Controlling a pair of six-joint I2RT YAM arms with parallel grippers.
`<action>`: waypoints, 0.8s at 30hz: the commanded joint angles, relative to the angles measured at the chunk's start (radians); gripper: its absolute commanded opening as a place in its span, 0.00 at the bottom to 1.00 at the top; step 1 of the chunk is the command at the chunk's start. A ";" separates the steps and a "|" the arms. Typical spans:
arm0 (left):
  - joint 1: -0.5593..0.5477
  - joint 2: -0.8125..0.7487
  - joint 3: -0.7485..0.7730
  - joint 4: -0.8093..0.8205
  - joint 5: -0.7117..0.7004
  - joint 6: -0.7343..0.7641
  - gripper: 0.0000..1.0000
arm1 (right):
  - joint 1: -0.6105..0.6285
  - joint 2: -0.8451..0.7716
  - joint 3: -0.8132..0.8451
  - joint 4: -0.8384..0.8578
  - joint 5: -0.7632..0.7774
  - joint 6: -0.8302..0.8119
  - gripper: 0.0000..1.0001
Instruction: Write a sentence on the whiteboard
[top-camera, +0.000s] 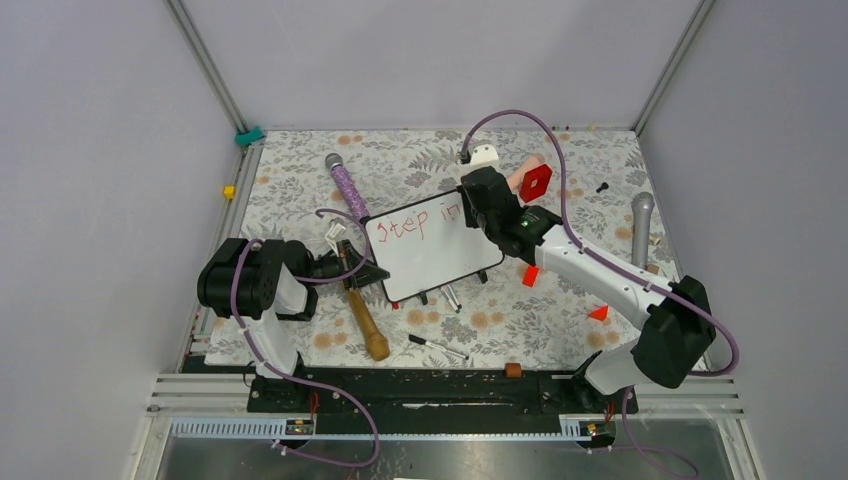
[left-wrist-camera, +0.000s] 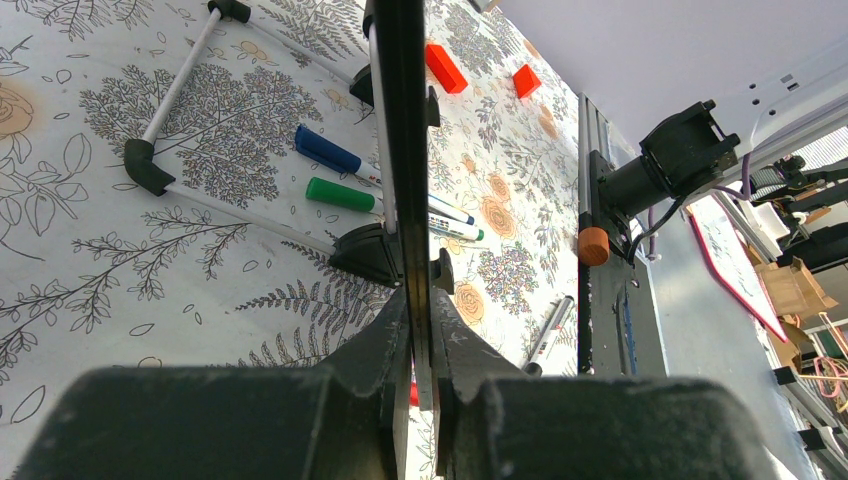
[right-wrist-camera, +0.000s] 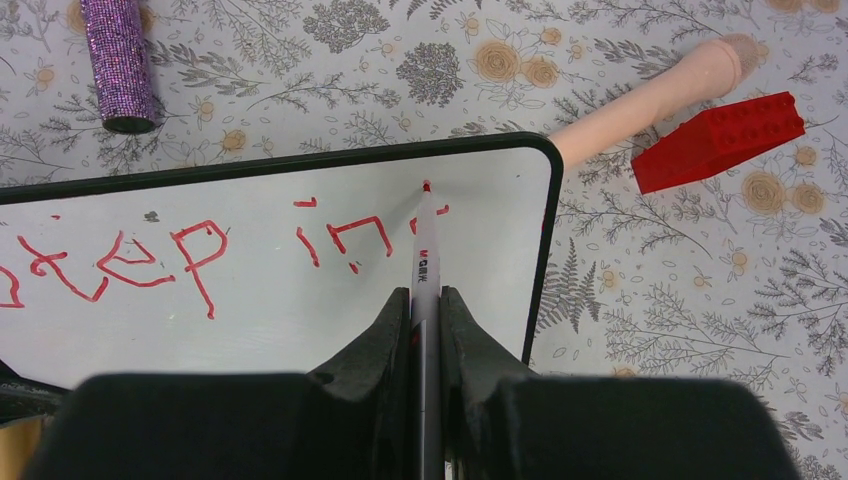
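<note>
black-framed white rectangular whiteboard (top-camera: 432, 255) mid floral surface (top-camera: 295, 175) | red handwritten sentence (right-wrist-camera: 150, 260) reads "step in" | right jaws clamped on red-tipped grey pen (right-wrist-camera: 424, 262), tip on board | left jaws pinching board's edge | imo: light pressure, small letters, right edge's close

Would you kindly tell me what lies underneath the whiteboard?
The left wrist view shows a blue-capped marker and a green-capped marker on the floral cloth beneath the whiteboard, beside its black feet. From above, the board covers most of them.
</note>
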 joint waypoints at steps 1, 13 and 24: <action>-0.007 0.013 0.009 0.043 0.049 0.043 0.00 | -0.010 0.003 0.013 -0.019 -0.031 0.020 0.00; -0.007 0.012 0.007 0.043 0.049 0.043 0.00 | -0.010 -0.013 -0.033 -0.072 -0.075 0.049 0.00; -0.006 0.012 0.007 0.044 0.048 0.044 0.00 | -0.010 -0.016 -0.034 -0.101 -0.066 0.052 0.00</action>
